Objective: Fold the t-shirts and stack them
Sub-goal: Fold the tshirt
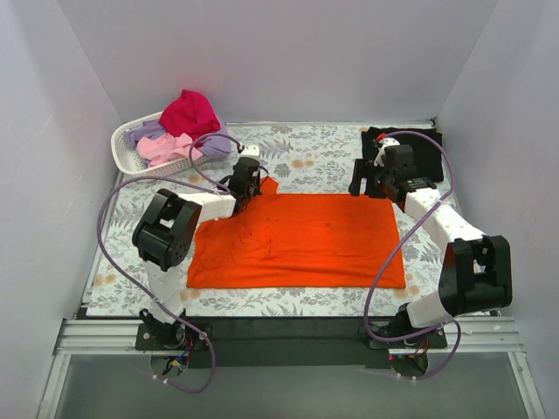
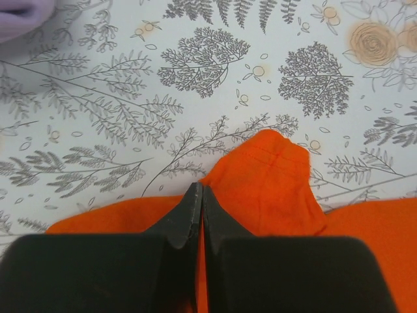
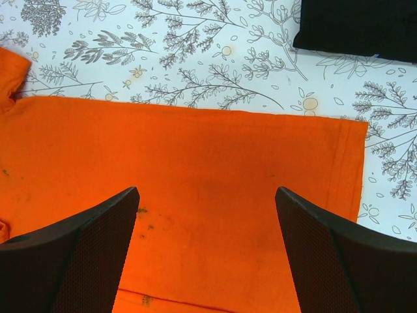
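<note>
A bright orange t-shirt (image 1: 297, 240) lies spread flat in the middle of the floral cloth. My left gripper (image 1: 247, 188) is at its far left corner, by the upturned sleeve (image 2: 267, 182). In the left wrist view that gripper (image 2: 199, 190) is shut, with a strip of orange cloth pinched between its jaws. My right gripper (image 1: 368, 187) hovers open over the shirt's far right corner. In the right wrist view it (image 3: 205, 192) holds nothing, and the orange t-shirt (image 3: 195, 150) lies below it. A folded black t-shirt (image 1: 434, 140) (image 3: 358, 26) lies at the back right.
A white slotted basket (image 1: 122, 150) at the back left holds a magenta shirt (image 1: 189, 113), a pink one (image 1: 166, 148) and a lavender one (image 1: 144, 133) (image 2: 19, 13). White walls close in three sides. The grey floral table cloth (image 1: 306, 157) covers the table.
</note>
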You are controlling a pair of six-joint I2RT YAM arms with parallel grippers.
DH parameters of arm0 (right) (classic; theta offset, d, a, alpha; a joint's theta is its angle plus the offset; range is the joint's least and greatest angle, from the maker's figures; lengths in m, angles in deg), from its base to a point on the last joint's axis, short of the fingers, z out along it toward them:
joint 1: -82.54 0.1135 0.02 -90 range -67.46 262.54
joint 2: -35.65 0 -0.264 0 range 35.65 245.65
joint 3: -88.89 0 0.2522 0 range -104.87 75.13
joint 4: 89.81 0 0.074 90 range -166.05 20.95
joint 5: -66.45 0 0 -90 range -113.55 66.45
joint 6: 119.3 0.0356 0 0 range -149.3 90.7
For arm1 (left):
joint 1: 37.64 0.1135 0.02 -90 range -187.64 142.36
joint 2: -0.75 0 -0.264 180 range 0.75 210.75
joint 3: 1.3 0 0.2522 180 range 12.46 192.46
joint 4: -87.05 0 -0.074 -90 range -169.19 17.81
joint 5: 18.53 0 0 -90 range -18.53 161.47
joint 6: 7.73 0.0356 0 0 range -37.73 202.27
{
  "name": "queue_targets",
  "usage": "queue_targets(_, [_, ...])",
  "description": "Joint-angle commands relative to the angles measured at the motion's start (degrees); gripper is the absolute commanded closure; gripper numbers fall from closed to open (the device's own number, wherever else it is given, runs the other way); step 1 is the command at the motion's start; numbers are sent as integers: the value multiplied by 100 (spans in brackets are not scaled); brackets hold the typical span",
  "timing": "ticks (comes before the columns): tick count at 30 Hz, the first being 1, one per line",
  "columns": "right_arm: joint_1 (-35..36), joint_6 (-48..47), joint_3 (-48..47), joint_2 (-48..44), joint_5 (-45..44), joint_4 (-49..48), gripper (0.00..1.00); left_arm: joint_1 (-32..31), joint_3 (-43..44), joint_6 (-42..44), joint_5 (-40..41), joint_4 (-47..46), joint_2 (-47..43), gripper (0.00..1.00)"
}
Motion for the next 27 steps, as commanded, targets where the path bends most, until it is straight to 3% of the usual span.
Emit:
queue_targets(1, [-28,-43,-8,-176,-59,-199,22,-5,-559,45,139,-907,-871,100])
queue_targets(8, [-28,-26,-43,-10,187,-234,22,-163,-1552,-235,191,-1312,-1391,100])
queue_targets(13, [-20,-17,-17,17,328,-304,23,-637,-2298,-420,726,-1374,-1769,100])
queue_targets(27, [-2,-78,80,-45,-24,-366,23,-1499,-3144,-982,1642,-874,-2595,100])
